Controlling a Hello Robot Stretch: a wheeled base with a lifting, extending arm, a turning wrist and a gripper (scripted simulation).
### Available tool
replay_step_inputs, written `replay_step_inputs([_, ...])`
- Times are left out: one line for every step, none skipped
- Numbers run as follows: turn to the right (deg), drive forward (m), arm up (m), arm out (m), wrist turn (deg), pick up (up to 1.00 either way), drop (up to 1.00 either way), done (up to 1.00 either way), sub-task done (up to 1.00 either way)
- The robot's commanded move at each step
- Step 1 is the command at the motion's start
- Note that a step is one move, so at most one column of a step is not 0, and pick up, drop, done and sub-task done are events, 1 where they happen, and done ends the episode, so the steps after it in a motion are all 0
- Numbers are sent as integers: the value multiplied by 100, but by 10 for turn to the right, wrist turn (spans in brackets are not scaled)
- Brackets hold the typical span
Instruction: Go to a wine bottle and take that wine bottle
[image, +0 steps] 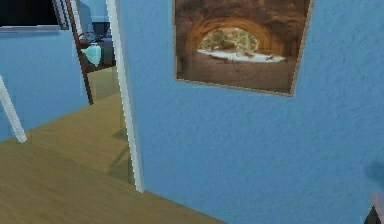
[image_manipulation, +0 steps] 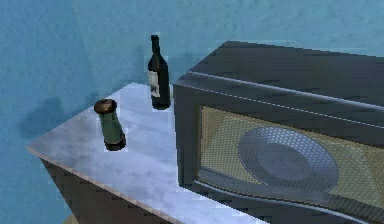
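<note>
On a marble-topped bench (image_manipulation: 140, 165), a microwave (image_manipulation: 290, 130) sits nearest, a small dark jar (image_manipulation: 110, 125) near it; the wine bottle (image_manipulation: 158, 72) stands upright farther back by the blue wall (image_manipulation: 60, 50). How the jaws stand cannot be told.

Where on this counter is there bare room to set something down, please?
The widest bare patch of the counter lies between the small dark jar and the microwave, toward the near edge. A smaller strip lies between the jar and the wine bottle. The back is crowded, where the bottle stands close beside the microwave.
</note>
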Motion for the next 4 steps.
replay_step_inputs([0, 0, 50, 0, 0, 0, 0, 0, 0])
replay_step_inputs([0, 0, 38, 0, 0, 0, 0, 0, 0])
replay_step_inputs([0, 0, 0, 50, 0, 0, 0, 0, 0])
replay_step_inputs([0, 0, 0, 0, 450, 0, 0, 0, 0])
